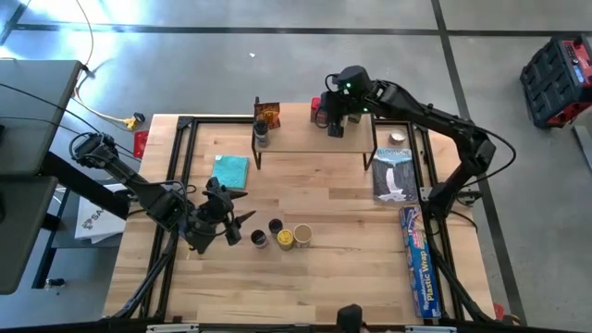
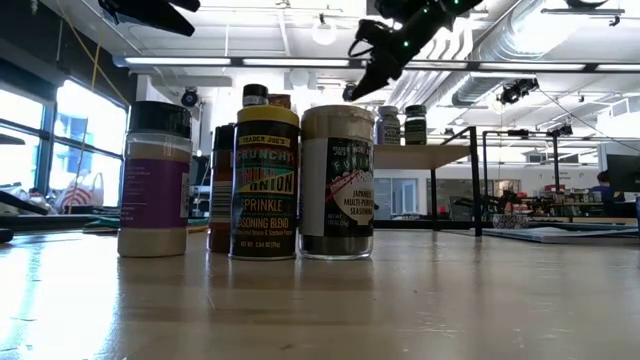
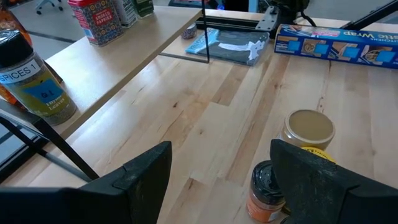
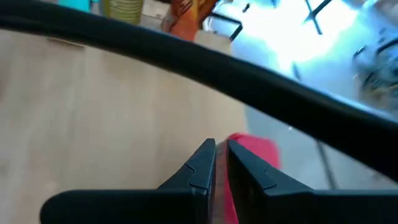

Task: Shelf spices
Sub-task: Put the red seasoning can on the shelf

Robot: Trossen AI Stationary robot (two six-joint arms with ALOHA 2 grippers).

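So the left gripper (image 1: 242, 218) has its two dark fingers spread wide apart with nothing between them, hovering high over the big light wooden tabletop (image 1: 314, 277) near the left side, pointing at a little cluster of spice jars just to its right. That cluster, seen from the left wrist, includes a jar with a tan lid (image 3: 309, 129) and a dark-topped jar with an orange label (image 3: 268, 191); from table level there's also a dark-labelled jar with a yellow top (image 2: 265, 182), a clear jar of dark seasoning (image 2: 337, 183) and a pale jar with a purple label (image 2: 154, 180), all upright and close together. The right gripper (image 1: 335, 118) has its jaws pinched together, empty, up at the far edge over the small raised shelf with a light wooden board and thin black legs (image 1: 310, 141). On the shelf's left end sit a grey-capped jar (image 1: 261, 131) and an orange-brown packet (image 1: 267, 114); a red tin (image 3: 93, 20) stands nearer the right end. A teal square cloth (image 1: 230, 170) lies just left of the shelf, and a long blue plastic wrap box (image 1: 418, 262) lies at the right edge.
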